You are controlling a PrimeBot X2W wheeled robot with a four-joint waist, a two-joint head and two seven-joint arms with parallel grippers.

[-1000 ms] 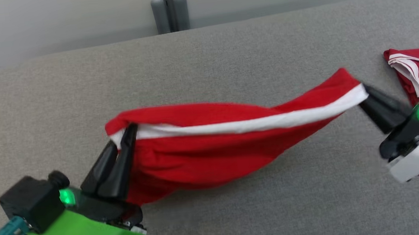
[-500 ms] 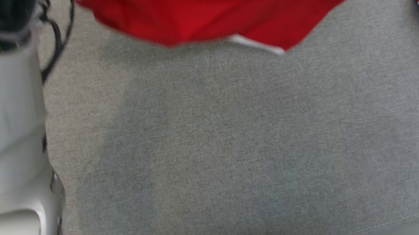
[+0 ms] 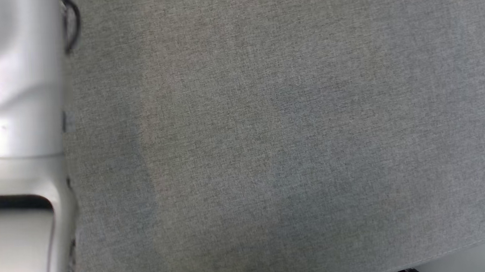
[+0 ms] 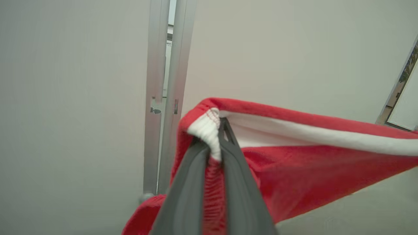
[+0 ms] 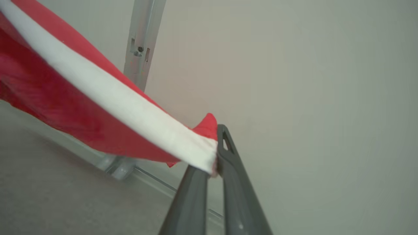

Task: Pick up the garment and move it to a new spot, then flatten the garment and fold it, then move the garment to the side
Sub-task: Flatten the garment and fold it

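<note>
The left gripper [image 4: 214, 143] is pressed tight on a white-banded corner of the red garment [image 4: 294, 169], and the cloth runs taut from its tips toward the other arm. The right gripper [image 5: 212, 163] nips the far end of the white band [image 5: 114, 98]. The garment's long axis therefore spans gripper to gripper, seemingly clear of the grey surface [image 3: 268, 129] beneath. Laying it down probably needs both arms lowering evenly.
</note>
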